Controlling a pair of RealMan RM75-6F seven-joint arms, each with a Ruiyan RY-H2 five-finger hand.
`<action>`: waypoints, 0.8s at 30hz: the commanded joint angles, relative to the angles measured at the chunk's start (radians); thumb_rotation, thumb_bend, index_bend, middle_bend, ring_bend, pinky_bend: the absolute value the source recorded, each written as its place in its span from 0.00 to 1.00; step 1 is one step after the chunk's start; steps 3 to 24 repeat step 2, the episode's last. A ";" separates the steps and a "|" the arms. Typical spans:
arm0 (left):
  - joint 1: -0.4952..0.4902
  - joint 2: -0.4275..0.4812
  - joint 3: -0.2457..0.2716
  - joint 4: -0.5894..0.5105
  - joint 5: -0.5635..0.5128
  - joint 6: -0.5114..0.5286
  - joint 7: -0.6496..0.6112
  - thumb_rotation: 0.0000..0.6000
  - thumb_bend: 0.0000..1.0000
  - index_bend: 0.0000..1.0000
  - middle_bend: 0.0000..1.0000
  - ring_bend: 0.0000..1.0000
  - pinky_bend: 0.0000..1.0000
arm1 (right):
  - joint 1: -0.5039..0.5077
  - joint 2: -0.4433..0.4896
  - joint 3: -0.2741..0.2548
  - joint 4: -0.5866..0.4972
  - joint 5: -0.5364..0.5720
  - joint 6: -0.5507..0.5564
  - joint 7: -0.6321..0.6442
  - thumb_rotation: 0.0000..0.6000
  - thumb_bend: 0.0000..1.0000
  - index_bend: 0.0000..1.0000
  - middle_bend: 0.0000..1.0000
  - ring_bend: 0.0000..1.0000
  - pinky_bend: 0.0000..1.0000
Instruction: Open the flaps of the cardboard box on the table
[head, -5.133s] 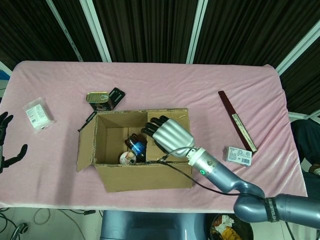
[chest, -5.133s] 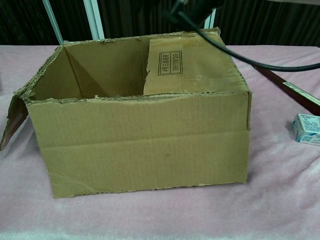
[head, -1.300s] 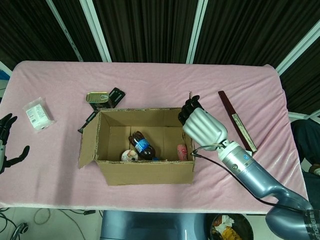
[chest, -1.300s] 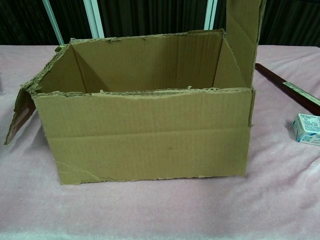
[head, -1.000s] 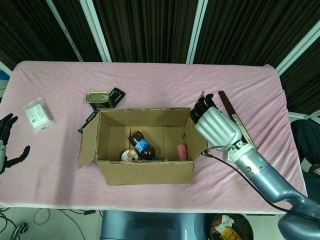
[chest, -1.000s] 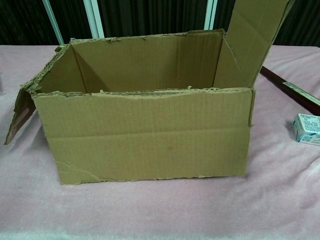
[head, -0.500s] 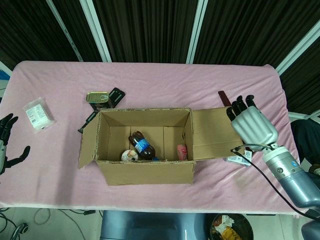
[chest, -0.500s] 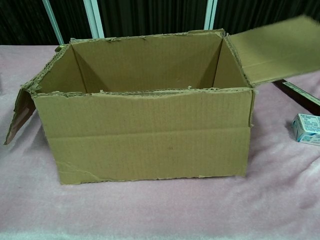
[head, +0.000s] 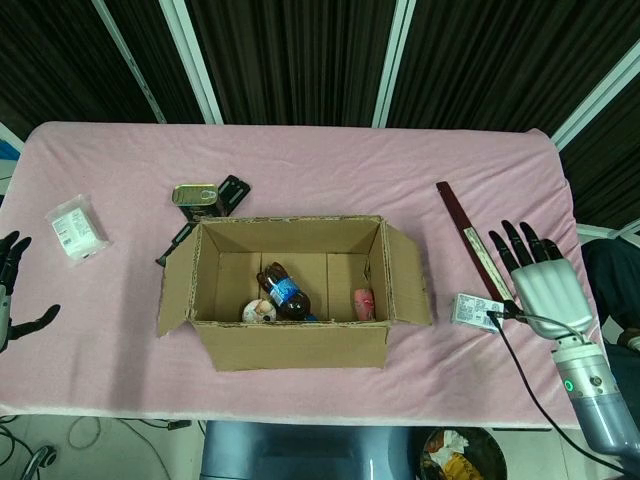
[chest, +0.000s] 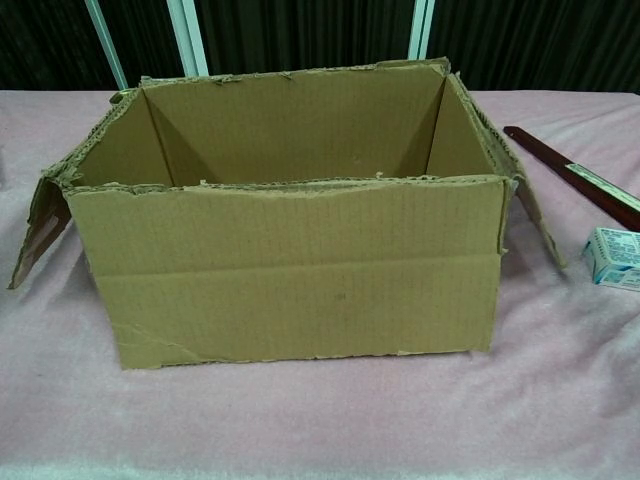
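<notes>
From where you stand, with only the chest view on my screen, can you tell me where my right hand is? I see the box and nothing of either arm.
Observer: Your right hand is off to the right of the cardboard box, fingers spread, holding nothing, clear of the right flap.
Operator: Does that flap lie open?
Observer: Yes. From above it slopes outward and down from the box's right edge, and the left flap hangs outward too.
Operator: Anything inside? I see only bare walls.
Observer: A bottle lies on the floor of the box, with a small pink item to its right.
Operator: And my left hand?
Observer: The left hand shows at the far left edge, fingers apart, well away from the box.
</notes>
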 joint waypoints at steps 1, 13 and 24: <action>0.001 -0.010 0.002 0.008 -0.002 0.004 0.025 1.00 0.15 0.00 0.00 0.00 0.00 | -0.145 -0.139 -0.037 0.168 -0.116 0.114 0.162 0.94 0.24 0.00 0.00 0.00 0.24; 0.001 -0.013 0.003 0.010 -0.002 0.001 0.031 1.00 0.14 0.00 0.00 0.00 0.00 | -0.162 -0.157 -0.039 0.200 -0.132 0.129 0.178 0.92 0.24 0.00 0.00 0.00 0.24; 0.001 -0.013 0.003 0.010 -0.002 0.001 0.031 1.00 0.14 0.00 0.00 0.00 0.00 | -0.162 -0.157 -0.039 0.200 -0.132 0.129 0.178 0.92 0.24 0.00 0.00 0.00 0.24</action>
